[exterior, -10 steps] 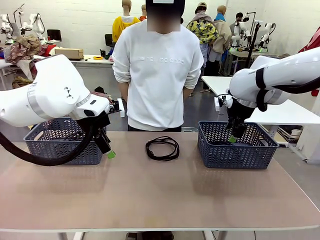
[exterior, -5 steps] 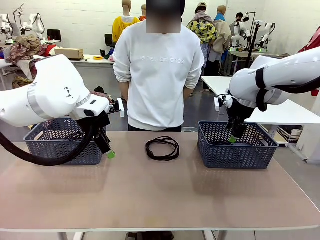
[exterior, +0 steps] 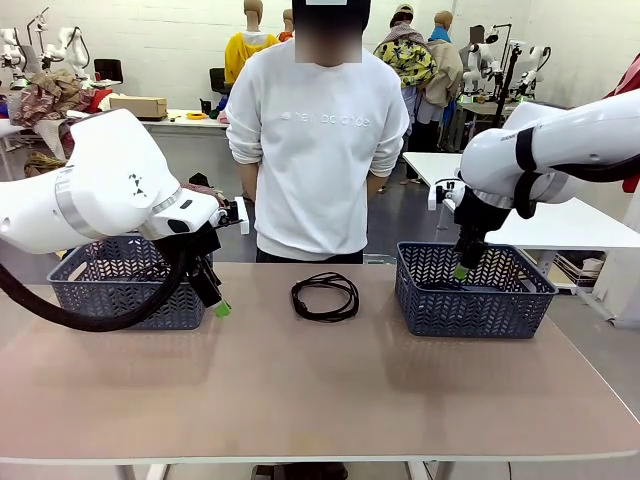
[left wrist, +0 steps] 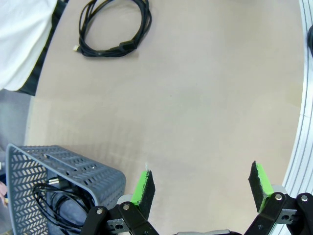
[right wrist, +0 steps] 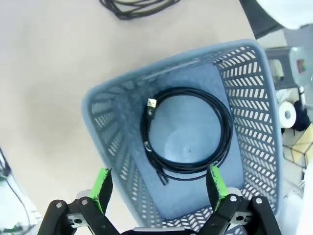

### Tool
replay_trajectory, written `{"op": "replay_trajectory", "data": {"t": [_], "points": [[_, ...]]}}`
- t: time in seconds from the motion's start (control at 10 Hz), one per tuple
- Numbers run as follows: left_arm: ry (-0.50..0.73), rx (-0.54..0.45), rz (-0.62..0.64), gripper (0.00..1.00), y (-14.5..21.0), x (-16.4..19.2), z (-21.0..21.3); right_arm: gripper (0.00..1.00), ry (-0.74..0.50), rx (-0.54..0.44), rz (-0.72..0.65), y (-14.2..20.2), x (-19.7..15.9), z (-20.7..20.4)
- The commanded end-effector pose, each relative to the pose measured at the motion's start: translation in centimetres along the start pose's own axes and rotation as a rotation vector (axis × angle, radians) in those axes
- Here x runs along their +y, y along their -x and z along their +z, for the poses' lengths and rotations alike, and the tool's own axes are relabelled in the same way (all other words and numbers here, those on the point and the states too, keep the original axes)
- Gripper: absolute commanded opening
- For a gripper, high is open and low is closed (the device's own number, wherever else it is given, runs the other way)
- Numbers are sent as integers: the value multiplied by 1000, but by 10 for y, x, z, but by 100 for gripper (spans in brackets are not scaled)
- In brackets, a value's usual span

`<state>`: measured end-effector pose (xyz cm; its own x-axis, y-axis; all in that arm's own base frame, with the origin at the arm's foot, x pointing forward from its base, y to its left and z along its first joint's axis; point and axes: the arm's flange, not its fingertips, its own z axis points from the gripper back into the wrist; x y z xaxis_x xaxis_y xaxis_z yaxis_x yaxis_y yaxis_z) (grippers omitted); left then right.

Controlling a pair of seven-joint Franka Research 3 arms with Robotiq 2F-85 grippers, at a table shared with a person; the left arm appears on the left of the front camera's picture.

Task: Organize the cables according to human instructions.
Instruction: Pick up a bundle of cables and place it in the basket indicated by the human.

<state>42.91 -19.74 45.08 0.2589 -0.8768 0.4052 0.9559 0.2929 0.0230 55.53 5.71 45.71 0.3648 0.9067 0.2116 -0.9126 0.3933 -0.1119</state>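
Observation:
One coiled black cable [exterior: 325, 296] lies on the table at mid-back, in front of the person; in the left wrist view the same cable [left wrist: 115, 27] sits at the top left, and its edge [right wrist: 139, 7] peeks in at the top of the right wrist view. Another coiled cable [right wrist: 187, 133] rests flat in the right basket [exterior: 470, 292]. More black cable [left wrist: 54, 198] lies in the left basket [exterior: 120, 285]. My left gripper [exterior: 218, 303] hangs open beside the left basket, with nothing between its fingers [left wrist: 143, 187]. My right gripper [exterior: 462, 268] hovers open over the right basket.
The person [exterior: 317, 140] stands at the far edge, arms behind the back. The two grey mesh baskets flank the middle of the brown tabletop [exterior: 320, 390]. The table's metal edge [left wrist: 301, 142] runs down the right of the left wrist view.
My right arm has lifted slightly above the right basket. The left arm and the cable on the table have not moved.

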Motion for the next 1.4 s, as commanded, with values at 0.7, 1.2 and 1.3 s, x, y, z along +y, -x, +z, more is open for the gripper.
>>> {"op": "replay_trajectory", "data": {"t": [0.7,1.2,1.3], "points": [[-4,-1,3,100,2,1,1,100,60,-341,-158,-11,149,23],[-4,-1,3,100,2,1,1,100,39,-313,-159,-24,161,25],[-4,-1,3,100,2,1,1,100,39,-313,-159,-24,161,25]]}}
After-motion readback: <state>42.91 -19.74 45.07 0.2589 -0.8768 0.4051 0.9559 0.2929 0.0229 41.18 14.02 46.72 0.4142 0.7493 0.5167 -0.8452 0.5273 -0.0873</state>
